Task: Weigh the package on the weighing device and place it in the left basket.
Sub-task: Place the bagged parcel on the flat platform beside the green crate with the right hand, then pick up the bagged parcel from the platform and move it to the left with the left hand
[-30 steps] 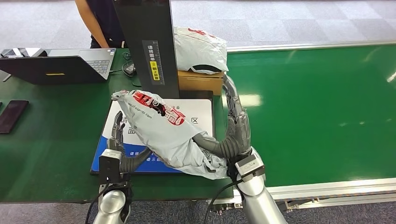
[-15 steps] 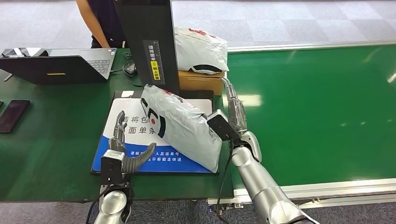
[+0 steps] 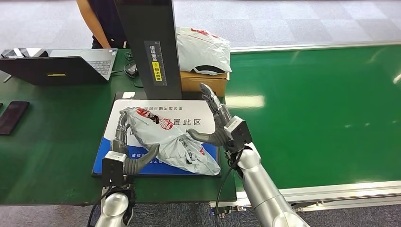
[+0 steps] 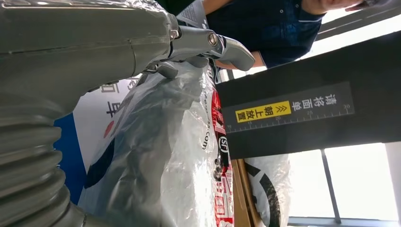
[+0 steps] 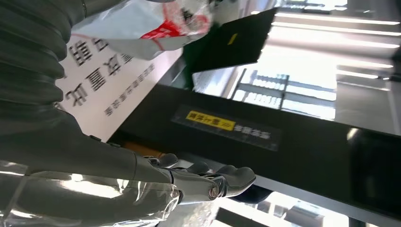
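Note:
The package [image 3: 171, 145], a grey plastic mailer with red print, lies flat on the white and blue pad of the weighing device [image 3: 201, 109]. My left hand [image 3: 124, 142] stands at the package's left end, fingers upright beside it and thumb against its near edge, holding nothing. My right hand [image 3: 216, 124] is at the package's right end with fingers spread upward and the thumb touching the bag. In the left wrist view the package [image 4: 175, 161] lies close against my left hand [image 4: 94, 52]. The right wrist view has my right hand [image 5: 94, 156] and the package [image 5: 146, 23].
The device's black upright post [image 3: 151, 47] rises behind the pad. A cardboard box [image 3: 203, 81] with another bagged package [image 3: 201, 49] sits beside it. A laptop [image 3: 61, 66] and phone [image 3: 12, 116] lie at left, a person [image 3: 101, 21] stands behind, and the green conveyor [image 3: 321, 109] runs right.
Both hands held the package up, the right hand turned it over, and now it lies flat on the pad. My right hand has stayed open.

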{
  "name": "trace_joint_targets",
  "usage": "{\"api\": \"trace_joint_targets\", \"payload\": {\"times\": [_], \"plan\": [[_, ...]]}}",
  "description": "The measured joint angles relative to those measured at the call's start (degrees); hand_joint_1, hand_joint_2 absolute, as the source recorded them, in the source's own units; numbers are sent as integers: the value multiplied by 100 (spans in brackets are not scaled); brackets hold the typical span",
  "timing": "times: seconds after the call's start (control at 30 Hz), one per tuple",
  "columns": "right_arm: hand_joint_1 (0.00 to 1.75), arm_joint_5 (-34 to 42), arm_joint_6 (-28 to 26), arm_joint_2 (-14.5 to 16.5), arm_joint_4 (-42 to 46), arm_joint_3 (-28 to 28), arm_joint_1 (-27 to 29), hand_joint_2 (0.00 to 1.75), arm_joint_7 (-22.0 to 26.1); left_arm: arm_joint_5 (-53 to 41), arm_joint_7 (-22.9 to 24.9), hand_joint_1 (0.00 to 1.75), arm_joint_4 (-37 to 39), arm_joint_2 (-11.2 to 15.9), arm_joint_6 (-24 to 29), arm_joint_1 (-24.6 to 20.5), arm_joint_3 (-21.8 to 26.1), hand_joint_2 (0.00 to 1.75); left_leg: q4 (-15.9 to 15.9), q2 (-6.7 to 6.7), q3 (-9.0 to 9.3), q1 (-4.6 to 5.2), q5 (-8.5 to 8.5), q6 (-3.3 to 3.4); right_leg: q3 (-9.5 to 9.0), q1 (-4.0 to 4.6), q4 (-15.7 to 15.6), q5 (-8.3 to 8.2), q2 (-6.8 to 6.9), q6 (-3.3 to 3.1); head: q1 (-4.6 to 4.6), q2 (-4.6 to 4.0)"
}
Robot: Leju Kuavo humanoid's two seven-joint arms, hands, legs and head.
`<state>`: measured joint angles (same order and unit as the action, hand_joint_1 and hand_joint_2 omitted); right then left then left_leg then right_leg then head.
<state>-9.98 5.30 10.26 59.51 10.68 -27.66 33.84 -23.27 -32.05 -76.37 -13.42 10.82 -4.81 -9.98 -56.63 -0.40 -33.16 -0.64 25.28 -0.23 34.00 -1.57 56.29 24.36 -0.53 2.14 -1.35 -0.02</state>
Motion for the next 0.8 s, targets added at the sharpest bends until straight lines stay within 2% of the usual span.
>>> {"api": "trace_joint_targets", "payload": {"times": [0.23,0.43,0.6,0.8], "plan": [[0,1039,1039,-1,792,49,266,175,-27,-15,55,0,-31,0,-17,24,31,175,0,0,0,0,0,0,-1,0,0,0,0,0,0,0],[0,1229,1137,-3,1183,49,390,175,-49,-84,96,0,-117,0,-63,66,70,175,0,0,0,0,0,0,-1,0,0,0,0,0,0,0],[0,1626,1493,-3,1440,49,482,175,-85,-111,118,0,-136,0,-97,72,91,175,0,0,0,0,0,0,-1,0,0,0,0,0,-1,0],[0,1573,1473,-3,1840,49,616,175,-158,-274,159,0,-223,3,-31,94,128,175,0,0,0,0,0,0,-1,0,0,0,0,0,0,0]]}}
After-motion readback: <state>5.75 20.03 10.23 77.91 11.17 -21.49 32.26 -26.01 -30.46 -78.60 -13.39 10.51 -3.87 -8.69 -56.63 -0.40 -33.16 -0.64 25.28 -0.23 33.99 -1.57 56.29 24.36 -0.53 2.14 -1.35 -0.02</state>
